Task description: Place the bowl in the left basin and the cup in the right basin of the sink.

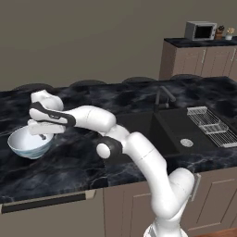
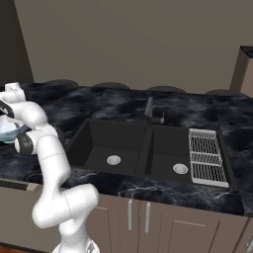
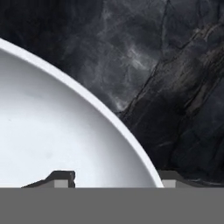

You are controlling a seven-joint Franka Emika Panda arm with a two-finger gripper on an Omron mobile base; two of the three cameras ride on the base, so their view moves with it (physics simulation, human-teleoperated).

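A white robot arm reaches far to its left over the black marbled bench, its gripper lowered onto the right rim of the bowl, which sits on the bench well apart from the sink. In the hand view the bowl's white rim runs between the two dark fingers, one inside the bowl and one outside over the stone; they straddle the wall but whether they have clamped on it cannot be told from these pictures. The bowl rests on the bench, not lifted. Both compartments of the sink lie bare: the left basin and the right basin hold nothing, and a wire rack sits at the sink's far right beside the dark faucet. Judged from this, the task is at its very start: the bowl is yet to be carried over, and the cup's turn comes after
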